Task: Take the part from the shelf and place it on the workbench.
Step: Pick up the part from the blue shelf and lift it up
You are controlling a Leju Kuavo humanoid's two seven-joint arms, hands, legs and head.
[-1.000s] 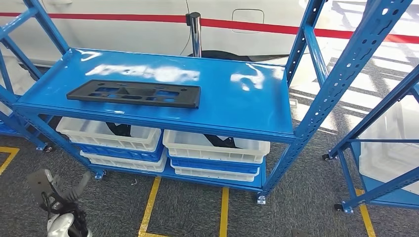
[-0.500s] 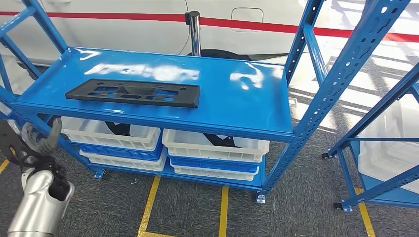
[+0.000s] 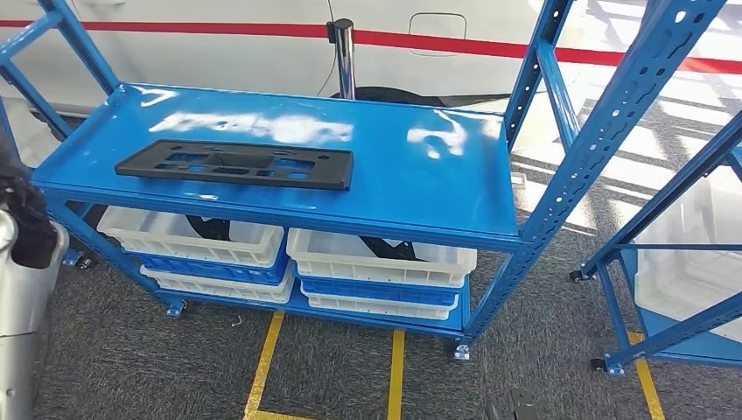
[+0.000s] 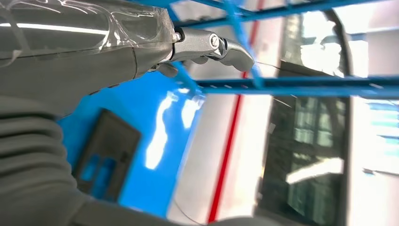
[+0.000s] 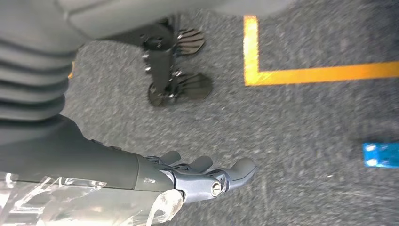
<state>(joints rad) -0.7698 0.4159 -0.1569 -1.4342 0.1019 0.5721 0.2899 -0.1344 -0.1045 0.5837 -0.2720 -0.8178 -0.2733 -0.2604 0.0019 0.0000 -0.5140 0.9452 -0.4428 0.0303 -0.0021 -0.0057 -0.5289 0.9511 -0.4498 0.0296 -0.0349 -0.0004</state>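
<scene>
Left hand [image 4: 207, 47] empty, fingers apart; flat black perforated part [image 3: 234, 164] on glossy shelf [image 3: 420, 188].

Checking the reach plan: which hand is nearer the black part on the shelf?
Left. The left hand is raised beside the shelf's left end, the black part in its wrist view. The right hand hangs over the carpeted floor.
</scene>
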